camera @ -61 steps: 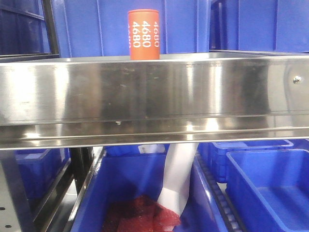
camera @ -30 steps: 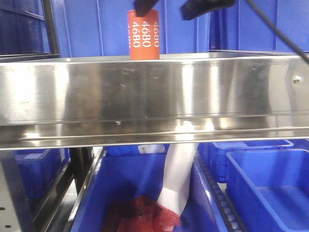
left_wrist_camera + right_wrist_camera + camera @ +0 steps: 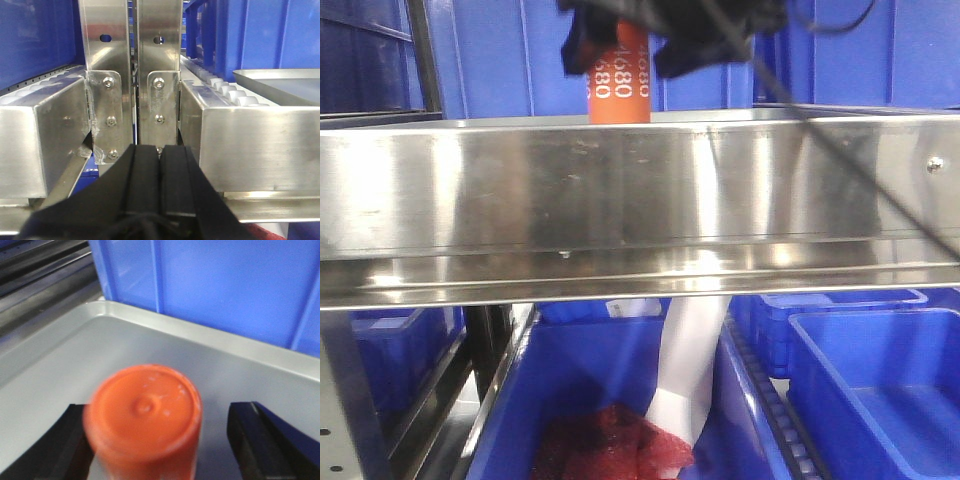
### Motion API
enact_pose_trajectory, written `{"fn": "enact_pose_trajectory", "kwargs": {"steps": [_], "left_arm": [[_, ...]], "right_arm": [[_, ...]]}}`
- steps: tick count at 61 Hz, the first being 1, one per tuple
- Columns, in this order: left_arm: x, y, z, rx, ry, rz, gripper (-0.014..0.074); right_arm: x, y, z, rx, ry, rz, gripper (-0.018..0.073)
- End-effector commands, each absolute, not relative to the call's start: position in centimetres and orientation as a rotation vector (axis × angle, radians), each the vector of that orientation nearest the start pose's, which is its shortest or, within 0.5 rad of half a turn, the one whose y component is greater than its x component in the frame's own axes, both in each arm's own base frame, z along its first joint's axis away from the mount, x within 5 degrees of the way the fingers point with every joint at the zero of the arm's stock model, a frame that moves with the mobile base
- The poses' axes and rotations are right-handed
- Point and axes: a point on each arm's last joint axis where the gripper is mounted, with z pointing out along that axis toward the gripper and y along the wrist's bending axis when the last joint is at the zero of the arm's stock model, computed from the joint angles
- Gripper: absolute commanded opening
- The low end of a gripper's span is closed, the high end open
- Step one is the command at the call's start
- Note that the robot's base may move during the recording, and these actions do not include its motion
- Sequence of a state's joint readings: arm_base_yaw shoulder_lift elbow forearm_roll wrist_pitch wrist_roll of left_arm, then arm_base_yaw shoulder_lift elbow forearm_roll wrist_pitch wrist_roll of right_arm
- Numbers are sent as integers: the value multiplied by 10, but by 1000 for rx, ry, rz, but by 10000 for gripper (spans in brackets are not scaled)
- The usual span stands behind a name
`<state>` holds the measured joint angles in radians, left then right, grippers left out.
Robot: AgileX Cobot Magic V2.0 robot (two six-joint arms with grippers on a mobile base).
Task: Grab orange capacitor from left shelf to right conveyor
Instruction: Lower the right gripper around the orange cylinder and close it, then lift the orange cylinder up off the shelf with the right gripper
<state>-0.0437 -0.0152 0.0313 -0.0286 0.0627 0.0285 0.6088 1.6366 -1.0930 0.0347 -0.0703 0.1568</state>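
The orange capacitor (image 3: pixel 620 97) stands upright on the left shelf (image 3: pixel 640 190), its white "4680" print showing above the shiny front lip. My right gripper (image 3: pixel 628 52) has come down over its top, one black finger on each side. From the right wrist the capacitor's round top (image 3: pixel 145 412) sits between the open fingers of that gripper (image 3: pixel 162 440), close to the left finger (image 3: pixel 65 445) and apart from the right one. My left gripper (image 3: pixel 160 152) is shut with nothing in it, facing steel posts (image 3: pixel 132 75). The right conveyor is in view.
Blue plastic bins (image 3: pixel 840 50) stand right behind the capacitor. Below the shelf are blue crates (image 3: pixel 880 390), one holding red mesh (image 3: pixel 610 445) and a white sheet (image 3: pixel 685 370). A black cable (image 3: pixel 860 190) crosses in front of the lip. Rollers (image 3: pixel 225 90) and a silver tray (image 3: pixel 285 82) lie beside the posts.
My right gripper has come down from the top of the front view until its fingers flank the capacitor's upper part. The capacitor has not moved.
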Motion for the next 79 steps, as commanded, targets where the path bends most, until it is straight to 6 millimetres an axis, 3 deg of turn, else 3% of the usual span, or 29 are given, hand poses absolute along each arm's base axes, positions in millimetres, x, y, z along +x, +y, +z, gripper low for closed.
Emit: {"fn": "enact_pose_trajectory", "kwargs": {"steps": [1, 5, 10, 19, 23, 30, 46, 61, 79], "left_arm": [[57, -3, 197, 28, 1491, -46, -125], [57, -3, 197, 28, 1491, -46, -125], [57, -3, 197, 28, 1491, -46, -125], [57, -3, 197, 28, 1491, -46, -125], [57, -3, 197, 28, 1491, -46, -125], [57, -3, 197, 28, 1491, -46, -125], [57, -3, 197, 28, 1491, -46, -125], [57, -3, 197, 28, 1491, -46, -125], [57, -3, 197, 28, 1491, -46, -125]], "right_arm": [[313, 218, 305, -377, 1787, 564, 620], [315, 219, 300, -378, 1791, 562, 594], [316, 220, 299, -376, 1784, 564, 473], [316, 220, 304, -366, 1749, 573, 15], [315, 219, 309, -359, 1719, 581, 92], [311, 216, 321, -348, 1670, 593, 38], [278, 193, 369, -346, 1616, 604, 48], [222, 155, 404, -404, 1534, 560, 48], [145, 101, 404, -393, 1487, 560, 48]]}}
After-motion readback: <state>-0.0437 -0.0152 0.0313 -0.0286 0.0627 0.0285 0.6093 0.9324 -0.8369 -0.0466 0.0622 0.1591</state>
